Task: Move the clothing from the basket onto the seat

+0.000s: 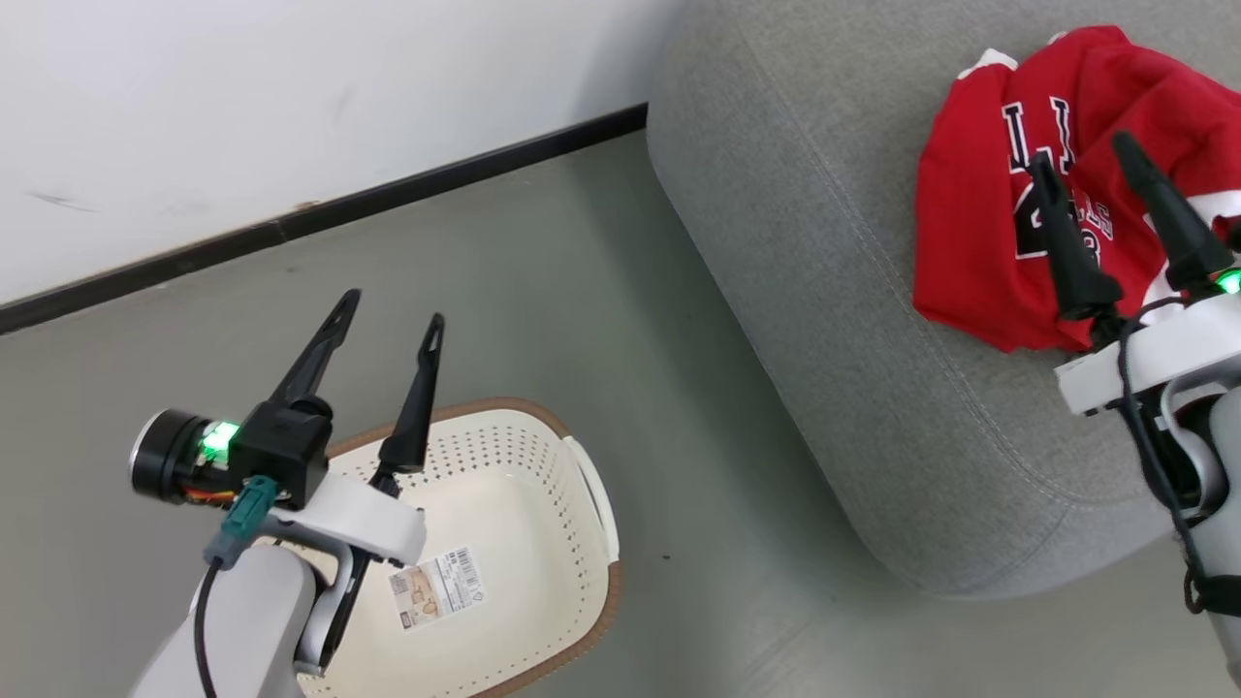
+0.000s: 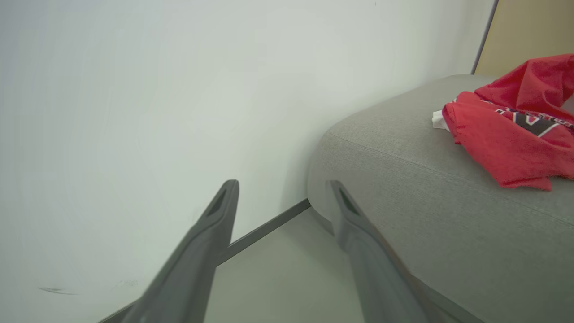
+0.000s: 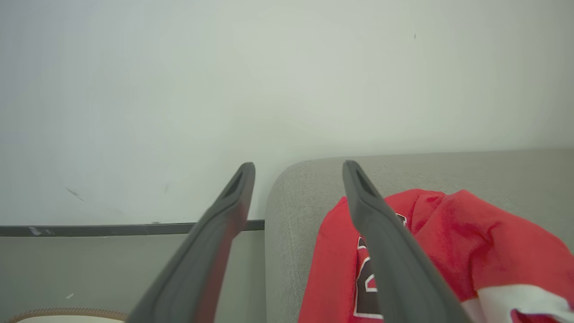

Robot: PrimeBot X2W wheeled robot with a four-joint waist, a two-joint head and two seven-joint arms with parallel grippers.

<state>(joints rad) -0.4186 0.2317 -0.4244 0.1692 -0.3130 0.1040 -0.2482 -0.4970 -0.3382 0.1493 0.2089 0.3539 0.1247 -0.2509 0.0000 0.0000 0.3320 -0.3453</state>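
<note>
The red clothing (image 1: 979, 223) with dark white-edged letters lies crumpled on the grey seat (image 1: 824, 291); it also appears as clothing (image 2: 511, 134) in the left wrist view and clothing (image 3: 471, 251) in the right wrist view. My right gripper (image 1: 1084, 153) hangs open above the clothing, nothing between its fingers. The cream basket (image 1: 543, 582) stands on the floor at lower left with a paper label on its bottom and no clothing visible in the part I see. My left gripper (image 1: 393, 306) is open above the basket's far rim, holding nothing.
A white wall (image 1: 242, 107) with a dark baseboard (image 1: 339, 213) runs behind the basket and the seat. Grey floor (image 1: 601, 320) lies between basket and seat. A tan panel (image 2: 529, 31) stands behind the seat.
</note>
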